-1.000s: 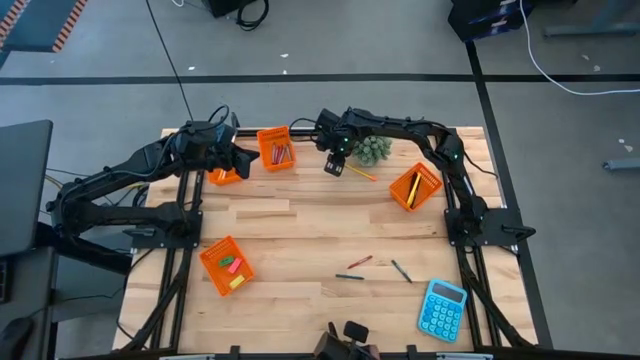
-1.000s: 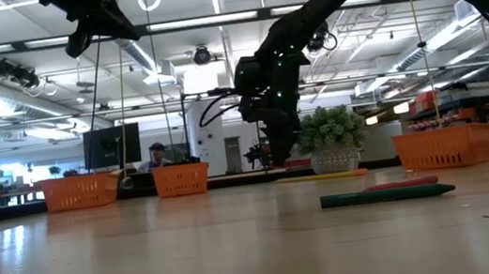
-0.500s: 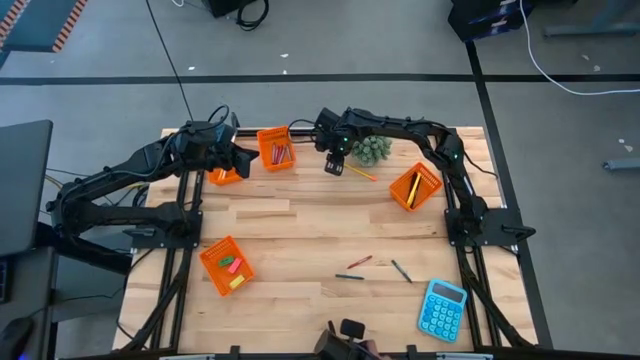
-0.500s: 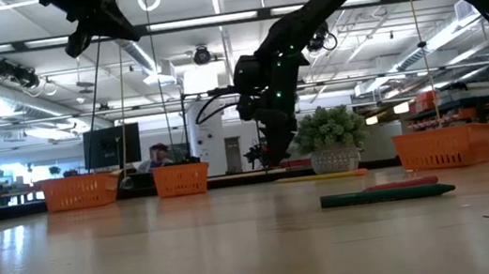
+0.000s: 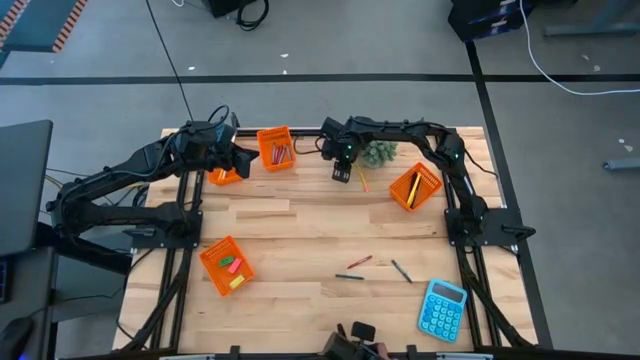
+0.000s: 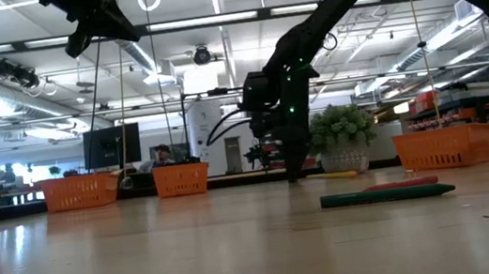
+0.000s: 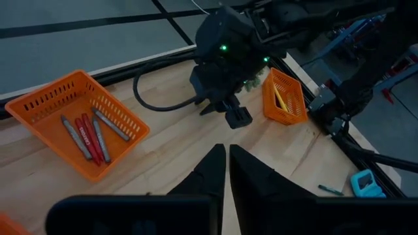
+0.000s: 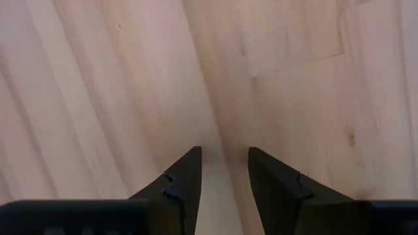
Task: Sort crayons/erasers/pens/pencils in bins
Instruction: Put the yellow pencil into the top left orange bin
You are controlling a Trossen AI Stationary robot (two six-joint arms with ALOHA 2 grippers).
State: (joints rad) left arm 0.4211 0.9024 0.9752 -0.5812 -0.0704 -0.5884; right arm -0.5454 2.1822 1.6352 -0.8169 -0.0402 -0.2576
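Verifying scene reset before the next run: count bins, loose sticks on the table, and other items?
Orange bins: 4
Loose sticks: 4
Calculator: 1
Plant: 1
Total: 10

No readable text, label, brand, number or sign is showing in any view. The blue calculator (image 5: 442, 309) at the lower right of the high view is showing keys, but their markings are too small to read, and the shelving at the right edge of the low view is carrying nothing legible.
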